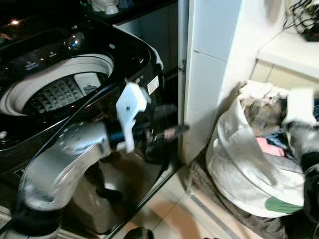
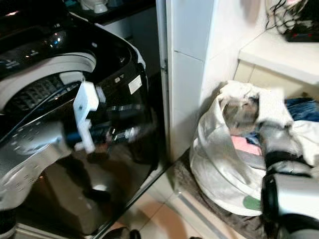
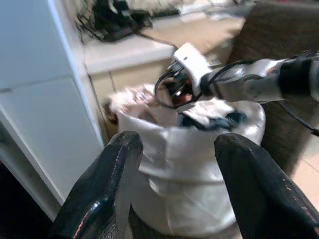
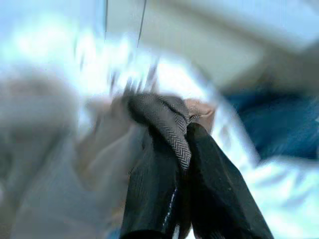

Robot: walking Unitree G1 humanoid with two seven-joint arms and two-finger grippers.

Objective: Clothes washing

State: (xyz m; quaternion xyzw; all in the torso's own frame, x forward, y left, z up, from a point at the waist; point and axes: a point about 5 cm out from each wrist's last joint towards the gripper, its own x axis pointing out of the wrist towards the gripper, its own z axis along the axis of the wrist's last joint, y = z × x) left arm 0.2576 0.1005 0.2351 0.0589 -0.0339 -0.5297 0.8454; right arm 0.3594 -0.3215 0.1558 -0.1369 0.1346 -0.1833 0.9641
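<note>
Nearest, the left arm (image 1: pixel 65 154) crosses in front of the black washing machine (image 1: pixel 75 64), silver forearm bent, white wrist bracket (image 1: pixel 130 112) tilted. Left claw (image 3: pixel 174 184) points away from the machine toward the laundry bag; its two black fingers (image 3: pixel 107 184) stand wide apart with nothing between them. In the head views this claw is motion-blurred against the machine's dark front.

Washing machine: top-loading, lid up, pale drum ring (image 1: pixel 55 74) exposed, grey perforated tub visible inside. It stands on the robot's left, just beside a white wall column (image 1: pixel 209 74).

Right of the column, on a dark mat (image 1: pixel 169 209), sits a white laundry bag (image 1: pixel 249 169), mouth open, stuffed with clothes. A pink piece (image 1: pixel 271 147) and some blue fabric show at the opening.

Right claw (image 4: pixel 182 149) is at the bag's mouth, reaching down from the right arm (image 2: pixel 286 164). Its fingers are closed narrowly on a grey herringbone cloth (image 4: pixel 164 119), which bunches over the fingertips. The picture is blurred; the cloth appears to be partly lifted from the pile, though I cannot tell how far.

Farther back, a pale table (image 1: pixel 291 52) runs behind the bag, carrying a tangle of black cables (image 1: pixel 306 17).
</note>
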